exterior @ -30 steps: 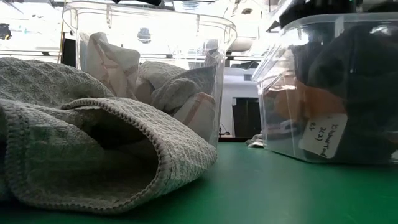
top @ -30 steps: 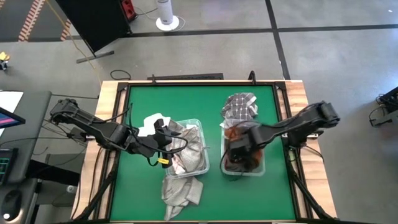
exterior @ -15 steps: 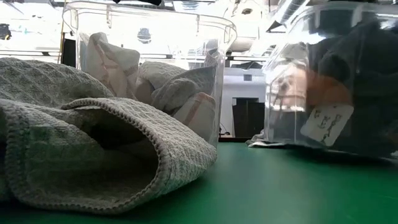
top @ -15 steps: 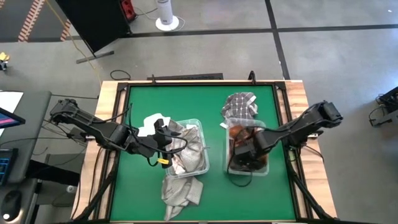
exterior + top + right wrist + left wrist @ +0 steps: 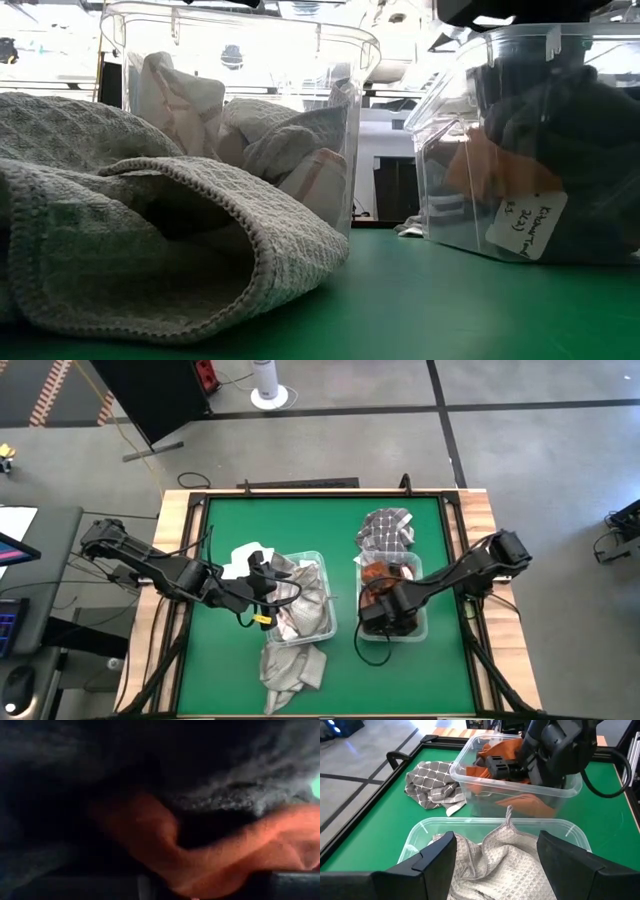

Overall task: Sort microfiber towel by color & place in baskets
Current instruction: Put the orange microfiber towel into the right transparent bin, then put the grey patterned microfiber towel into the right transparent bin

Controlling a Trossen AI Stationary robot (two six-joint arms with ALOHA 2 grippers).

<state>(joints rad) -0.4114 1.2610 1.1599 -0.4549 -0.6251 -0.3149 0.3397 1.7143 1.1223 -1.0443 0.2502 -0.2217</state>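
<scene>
The right basket (image 5: 392, 605), tilted and shifted a moment ago, sits level again on the table (image 5: 230, 525). The right pincer (image 5: 378, 607) stays inside it among orange and dark towels; its grip cannot be told. The left pincer (image 5: 262, 582) hovers spread over the left basket (image 5: 300, 600). Sorting continues.

Towels (image 5: 300, 600) in two side-by-side baskets (image 5: 323, 560)

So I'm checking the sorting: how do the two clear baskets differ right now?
The left basket holds pale grey and white towels; the right basket holds orange and dark towels. The right gripper reaches down into the right basket, while the left gripper hovers open at the left basket's edge. The right basket carries a handwritten label; none shows on the left. Both are clear rectangular tubs on the green table.
</scene>
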